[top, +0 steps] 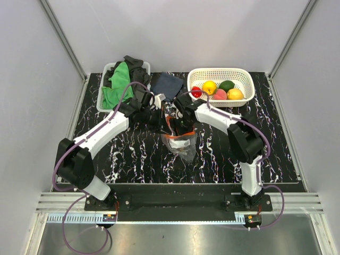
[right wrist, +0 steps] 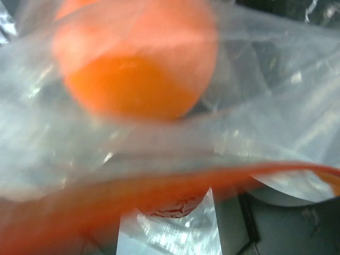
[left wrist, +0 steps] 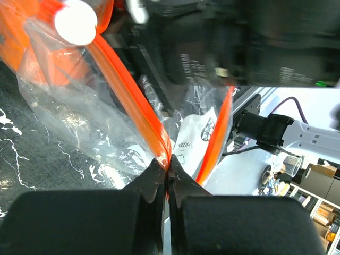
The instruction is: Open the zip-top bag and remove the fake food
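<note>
Left gripper pinches the bag open by its strip; right gripper, jaws partly open, seems to hold something at the bag's mouth.

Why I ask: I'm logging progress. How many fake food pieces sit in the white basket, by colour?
In the white basket:
red piece: 1
orange-yellow piece: 1
pink piece: 1
dark green piece: 1
yellow piece: 1
Total: 5
</note>
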### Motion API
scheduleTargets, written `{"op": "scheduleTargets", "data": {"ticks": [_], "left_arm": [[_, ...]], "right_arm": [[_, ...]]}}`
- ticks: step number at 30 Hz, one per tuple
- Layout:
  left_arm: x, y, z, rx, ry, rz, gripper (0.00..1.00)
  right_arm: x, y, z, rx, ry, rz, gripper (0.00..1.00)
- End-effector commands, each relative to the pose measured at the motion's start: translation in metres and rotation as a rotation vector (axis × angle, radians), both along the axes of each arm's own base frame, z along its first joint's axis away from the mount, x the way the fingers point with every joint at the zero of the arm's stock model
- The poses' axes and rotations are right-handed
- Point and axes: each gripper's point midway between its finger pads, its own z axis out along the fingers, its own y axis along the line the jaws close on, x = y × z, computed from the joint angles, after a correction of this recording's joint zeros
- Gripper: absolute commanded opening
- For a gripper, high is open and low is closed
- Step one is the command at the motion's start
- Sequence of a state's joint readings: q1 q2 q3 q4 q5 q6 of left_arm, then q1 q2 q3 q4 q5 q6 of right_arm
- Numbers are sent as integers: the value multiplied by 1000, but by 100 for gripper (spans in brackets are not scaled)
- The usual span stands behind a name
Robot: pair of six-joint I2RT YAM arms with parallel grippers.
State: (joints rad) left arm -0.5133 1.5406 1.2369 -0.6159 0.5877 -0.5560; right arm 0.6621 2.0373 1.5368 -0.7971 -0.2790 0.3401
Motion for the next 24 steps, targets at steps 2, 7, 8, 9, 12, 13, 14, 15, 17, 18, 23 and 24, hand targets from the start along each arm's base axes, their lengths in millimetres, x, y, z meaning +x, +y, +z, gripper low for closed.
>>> {"op": "scheduleTargets", "data": {"ticks": [2,7,8,9,12,13,14,15,17,18,23,24], "left_arm": [[-1,-2,8,-18,-24,-25,0],[1,-4,16,-29,-33,-17,0],[1,-3,17,-29,-35,-16,0],[2,-3,18,-27,-41,-12,0],[1,-2,16,-20,-30,-8,0],[1,-3,17,-23,-30,-7,0],[1,-2,15,-19,-27,-5,0],[0,-1,16,-20,-31,-4,0],[0,-1,15,-16,-32,0,0],[0,0,15,-14,-32,0,0],[-3,2,13,-6,-24,5,0],[-4,3,12,-6,-22,8,0]], "right_arm": [[11,7,92,116,-161,-28,44],[12,4,134,142,-218,-47,43],[12,5,144,156,-228,-50,43],[10,4,150,164,-229,-49,43],[7,4,168,194,-247,-60,42],[6,4,173,204,-251,-62,41],[3,2,180,216,-257,-68,41],[2,3,185,226,-261,-69,40],[-1,1,202,259,-294,-72,38],[-2,0,209,268,-311,-74,38],[13,-14,255,282,-475,-110,37],[24,-22,258,254,-518,-136,35]]}}
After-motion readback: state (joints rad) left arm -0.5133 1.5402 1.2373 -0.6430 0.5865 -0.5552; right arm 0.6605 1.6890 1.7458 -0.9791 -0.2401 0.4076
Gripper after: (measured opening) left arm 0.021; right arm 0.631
